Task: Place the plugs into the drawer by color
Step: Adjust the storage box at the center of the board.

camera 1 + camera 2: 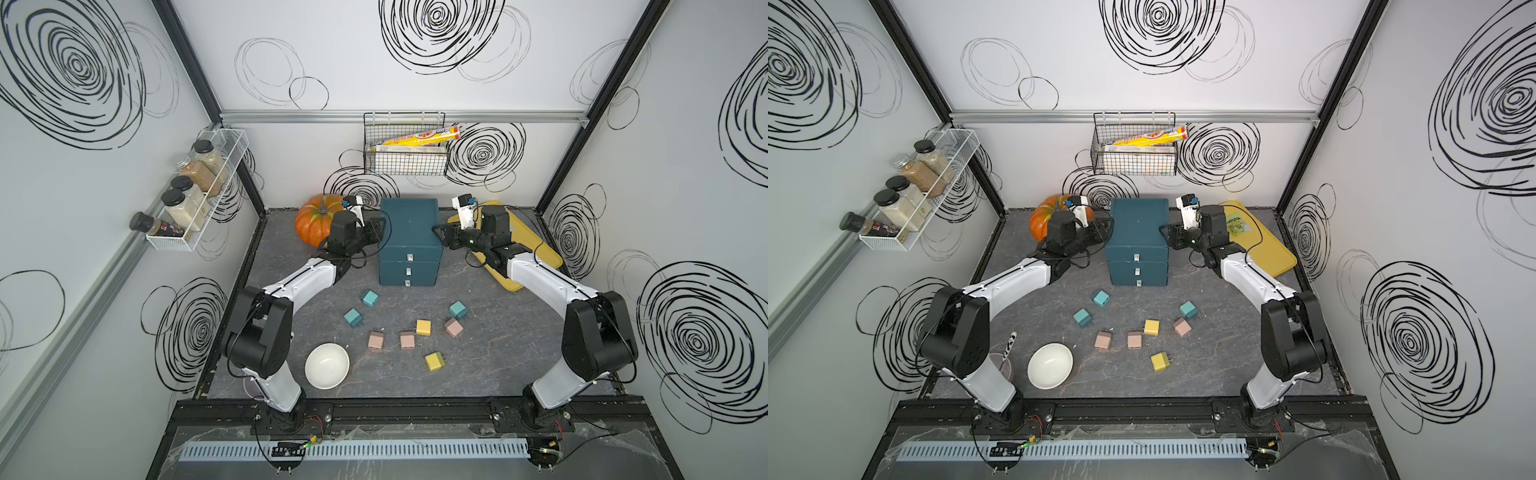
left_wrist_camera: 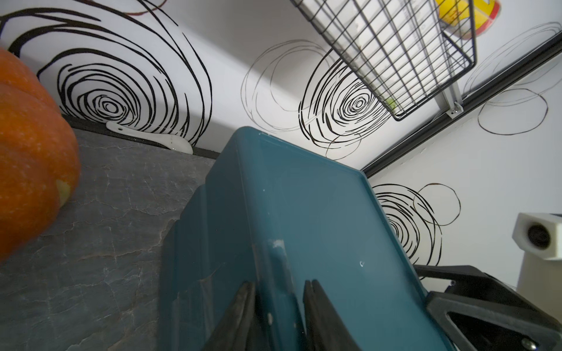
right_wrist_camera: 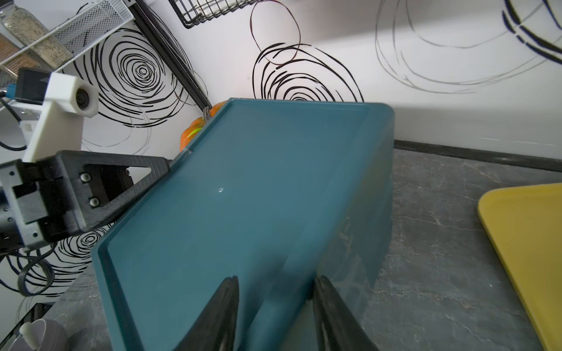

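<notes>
- Black fingers (image 2: 317, 310) of the left gripper (image 2: 279, 284) sit closest to the lens. They are set narrow around the raised rim along the left top edge of the drawer (image 2: 304, 212).
- Opposite, the right gripper (image 3: 275, 279) has its jaws narrow too, one finger over the recessed top and one on the right wall, part open around that edge.
- Upright near the middle of the tabletop's (image 1: 519, 353) far edge, the drawer turns its three stacked fronts and white handles (image 1: 410, 257) to the near edge. Its top looks longer front to back than across.
- Between the drawer and the near edge, the plugs lie loose on the tabletop:
  - Three teal plugs (image 1: 370, 298) lie nearest the drawer.
  - Three pink plugs (image 1: 375, 340) lie further toward the near edge.
  - One of the two yellow plugs (image 1: 423, 327) points its prongs at the left edge, and the nearer one (image 1: 1159, 361) points them at the right edge.
  - Prongs on the remaining plugs point different ways.
- Beside the far-left corner sits a pumpkin (image 1: 316, 220). A yellow board (image 1: 536, 249) lies by the far-right corner, and the print on its green label (image 1: 1235, 224) is illegible.
- Close to the near-left corner sits a white bowl (image 1: 327, 365).
- On the back wall, a wire basket (image 1: 405, 162) holds a yellow box (image 1: 419, 137) with red printing, unreadable.
</notes>
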You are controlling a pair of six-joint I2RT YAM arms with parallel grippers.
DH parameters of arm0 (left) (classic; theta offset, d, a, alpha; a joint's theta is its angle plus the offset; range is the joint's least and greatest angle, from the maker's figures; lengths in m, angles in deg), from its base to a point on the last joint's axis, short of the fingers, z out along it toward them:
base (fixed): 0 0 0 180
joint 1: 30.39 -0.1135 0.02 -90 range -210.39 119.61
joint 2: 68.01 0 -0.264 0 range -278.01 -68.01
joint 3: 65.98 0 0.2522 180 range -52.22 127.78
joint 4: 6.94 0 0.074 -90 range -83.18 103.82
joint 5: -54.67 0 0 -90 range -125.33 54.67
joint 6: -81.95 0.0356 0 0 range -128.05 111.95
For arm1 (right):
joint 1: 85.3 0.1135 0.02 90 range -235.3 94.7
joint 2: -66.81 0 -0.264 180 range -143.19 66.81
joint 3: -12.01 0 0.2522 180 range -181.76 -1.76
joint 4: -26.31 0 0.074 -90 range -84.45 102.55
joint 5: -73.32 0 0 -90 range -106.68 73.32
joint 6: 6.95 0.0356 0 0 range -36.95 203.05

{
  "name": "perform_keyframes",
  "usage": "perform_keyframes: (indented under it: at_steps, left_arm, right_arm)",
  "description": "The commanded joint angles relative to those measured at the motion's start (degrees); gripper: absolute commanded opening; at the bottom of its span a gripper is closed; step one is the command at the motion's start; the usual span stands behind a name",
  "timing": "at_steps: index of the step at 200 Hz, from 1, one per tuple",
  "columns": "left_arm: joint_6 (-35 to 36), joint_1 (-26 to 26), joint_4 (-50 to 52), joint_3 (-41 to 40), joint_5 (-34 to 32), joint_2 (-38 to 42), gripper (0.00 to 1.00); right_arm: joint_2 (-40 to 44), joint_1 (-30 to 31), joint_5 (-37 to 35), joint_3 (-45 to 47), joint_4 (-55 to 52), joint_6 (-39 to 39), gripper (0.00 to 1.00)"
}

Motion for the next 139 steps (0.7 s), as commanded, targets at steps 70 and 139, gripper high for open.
perform_keyframes:
  at_steps: [70,139]
  left_arm:
    - [-4.74,1.21,9.51,-3.29,-3.78,15.46,0.67]
    - [-25.89,11.54,-19.95,-35.08,-5.24,31.69,0.56]
  right_arm:
    - [5.83,2.15,-3.91,3.44,-4.06,-1.47,0.6]
    - [4.54,2.21,-2.51,1.63,-7.78,-2.1,0.57]
